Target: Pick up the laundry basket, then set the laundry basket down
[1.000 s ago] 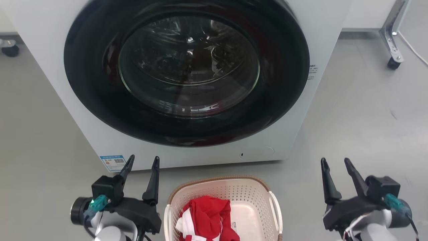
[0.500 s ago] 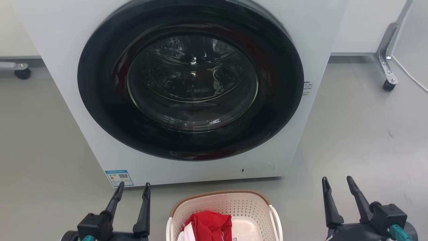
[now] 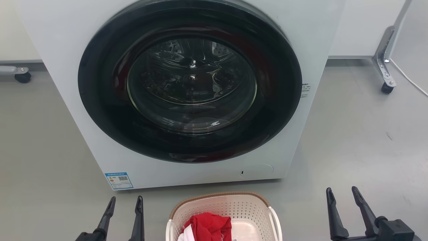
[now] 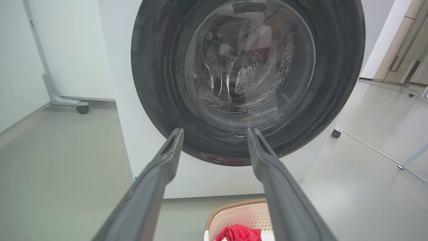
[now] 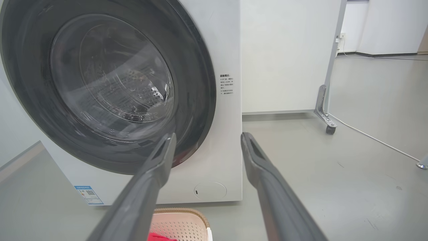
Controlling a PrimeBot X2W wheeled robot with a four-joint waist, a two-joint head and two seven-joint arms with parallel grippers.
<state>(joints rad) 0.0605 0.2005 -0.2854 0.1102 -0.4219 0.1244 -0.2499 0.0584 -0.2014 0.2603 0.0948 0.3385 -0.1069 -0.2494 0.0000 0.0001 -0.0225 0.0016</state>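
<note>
Laundry basket [image 3: 240, 208] sits on the grey floor [image 3: 354, 140] at the bottom edge of the head view, just in front of the white washing machine [image 3: 50, 36], with a narrow strip of floor between them. Its brown rim curves along the far side, and the frame cuts off its near part. A crumpled red cloth [image 3: 211, 226] with a bit of white lies inside it, towards the left.

The left end effector [image 3: 126, 200] stands to the basket's left with its two dark fingers spread apart and nothing between them. The right end effector [image 3: 341, 190] stands to the basket's right, farther off, likewise spread and empty. Neither touches the basket or its white handles. Both point towards the machine.

The machine's round dark door [image 3: 192, 83] is closed, and the drum shows through the glass. A blue label [image 3: 118, 180] is stuck at the lower left corner of the machine's front. A metal leg on a castor [image 3: 386, 87] stands at the far right.
</note>
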